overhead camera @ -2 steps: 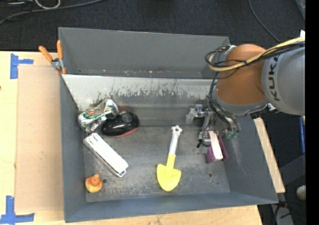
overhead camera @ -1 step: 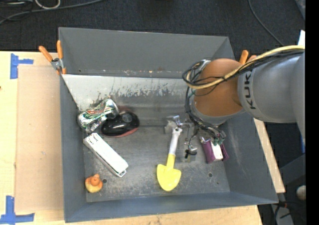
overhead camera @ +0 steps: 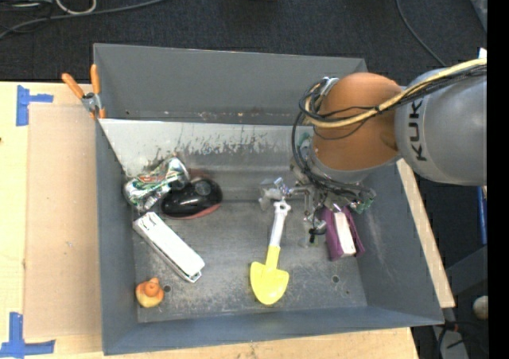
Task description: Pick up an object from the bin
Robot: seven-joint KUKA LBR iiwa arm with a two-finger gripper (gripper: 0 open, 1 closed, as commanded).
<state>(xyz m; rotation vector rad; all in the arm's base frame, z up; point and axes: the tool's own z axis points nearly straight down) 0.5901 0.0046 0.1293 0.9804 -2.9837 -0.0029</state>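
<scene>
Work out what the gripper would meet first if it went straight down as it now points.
Probably the purple and white object just beneath the gripper. Depth is unclear, so it might instead reach the bare bin floor beside it.

One camera: high above, tilted from the near side, looking down into grey bin (overhead camera: 231, 87); fairly close; arm (overhead camera: 445, 126) at right.
</scene>
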